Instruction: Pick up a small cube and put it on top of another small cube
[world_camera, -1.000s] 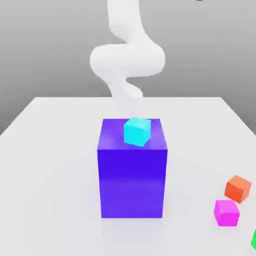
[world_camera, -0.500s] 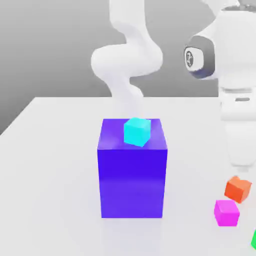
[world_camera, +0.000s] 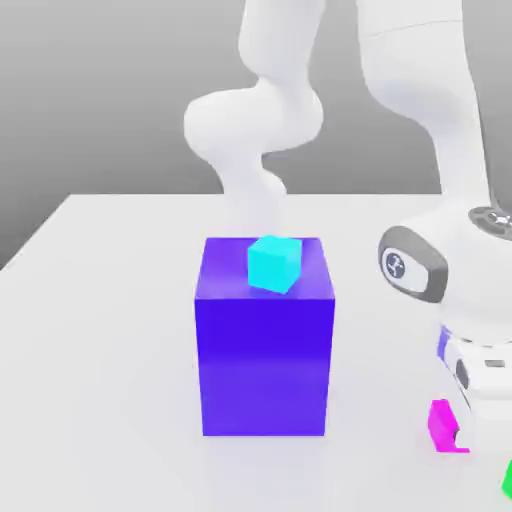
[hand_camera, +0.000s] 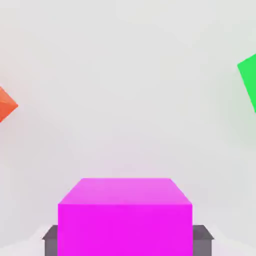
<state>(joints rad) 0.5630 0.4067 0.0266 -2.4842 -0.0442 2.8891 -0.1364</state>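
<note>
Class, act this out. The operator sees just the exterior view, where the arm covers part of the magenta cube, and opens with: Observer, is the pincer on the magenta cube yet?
Observer: Yes. In the hand view, the pincer has a grey finger against each side face of the small cube.
Operator: Where is the orange cube?
Observer: On the table, off to one side of the magenta one and apart from it: orange cube.
Operator: Is the green one crowding the grip?
Observer: No. The green cube lies off the opposite side, with bare table between.
</note>
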